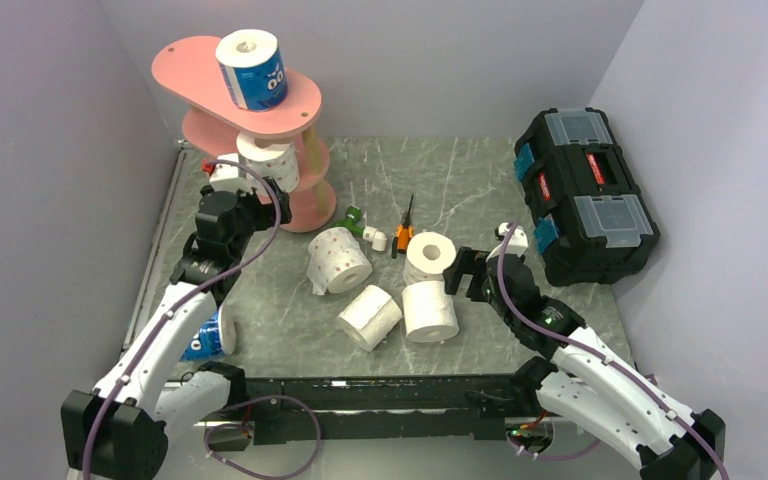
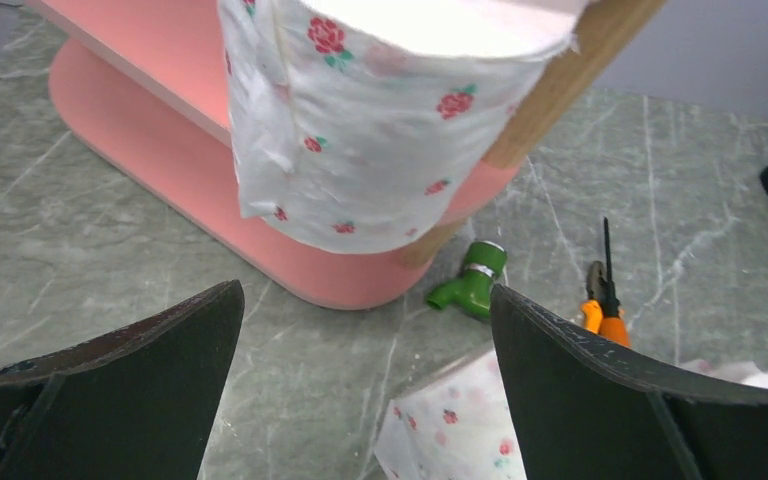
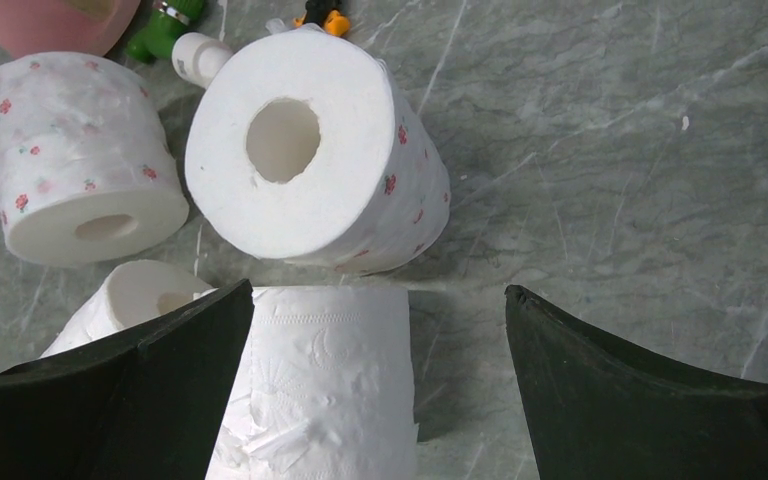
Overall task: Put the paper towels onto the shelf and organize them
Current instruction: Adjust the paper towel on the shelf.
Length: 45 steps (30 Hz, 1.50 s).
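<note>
7 paper towels [image 1: 430, 310] countable from above: 1 blue-wrapped roll [image 1: 253, 70] upright on the top board of the shelf [image 1: 185, 70], 1 rose-printed roll [image 1: 270, 160] on the middle tier, a second blue-wrapped roll [image 1: 208, 335] half hidden under the left forearm [image 1: 160, 340] near the desk's [image 1: 460, 170] front edge, 4 loose at centre. Also from above: black toolbox [image 1: 585, 195] at far right.

From the left wrist: left gripper [image 2: 365, 300] spread wide, holding nothing, just short of the rose-printed roll resting against a wooden post [image 2: 560, 90]; green plastic fitting [image 2: 472, 280] and orange-handled tool [image 2: 600, 305] beyond on the desk.

From the right wrist: right gripper [image 3: 378, 295] equally wide and empty, poised over a plain roll [image 3: 330, 380], an upright floral roll [image 3: 300, 160] just behind, hollow core facing the camera.
</note>
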### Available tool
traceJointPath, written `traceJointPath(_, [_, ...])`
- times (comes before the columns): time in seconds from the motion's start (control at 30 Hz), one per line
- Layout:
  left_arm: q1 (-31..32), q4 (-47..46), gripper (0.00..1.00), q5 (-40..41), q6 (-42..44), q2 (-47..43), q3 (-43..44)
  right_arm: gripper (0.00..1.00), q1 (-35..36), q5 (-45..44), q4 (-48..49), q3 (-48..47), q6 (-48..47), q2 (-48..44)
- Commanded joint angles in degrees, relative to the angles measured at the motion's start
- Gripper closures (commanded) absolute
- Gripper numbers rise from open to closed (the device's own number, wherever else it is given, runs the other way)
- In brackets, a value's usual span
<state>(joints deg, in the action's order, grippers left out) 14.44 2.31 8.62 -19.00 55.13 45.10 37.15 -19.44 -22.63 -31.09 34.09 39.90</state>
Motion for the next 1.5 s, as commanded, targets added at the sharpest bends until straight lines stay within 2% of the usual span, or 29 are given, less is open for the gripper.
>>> traceJointPath(0.0, [0.2, -5.4, 0.01, 3.9, 1.8, 2.8, 3.3, 0.01, -0.1, -0.4, 1.8, 0.5, 0.0, -1.2])
traceJointPath(0.4, [0.2, -10.6, 0.00, 5.9, 0.0, 9.1, 5.2, 0.01, -0.1, -1.0, 1.8, 0.8, 0.1, -1.5])
traceJointPath(1.03, [0.1, -18.6, 0.01, 14.5, -1.6, 13.6, 4.6, 0.01, -0.1, -1.4, 1.6, 0.8, 0.1, -1.0])
traceJointPath(1.47, [-2.8, -23.9, 0.01, 12.4, -1.9, 17.6, 5.1, 0.01, -0.1, -1.7, 1.5, 0.8, 0.2, -0.4])
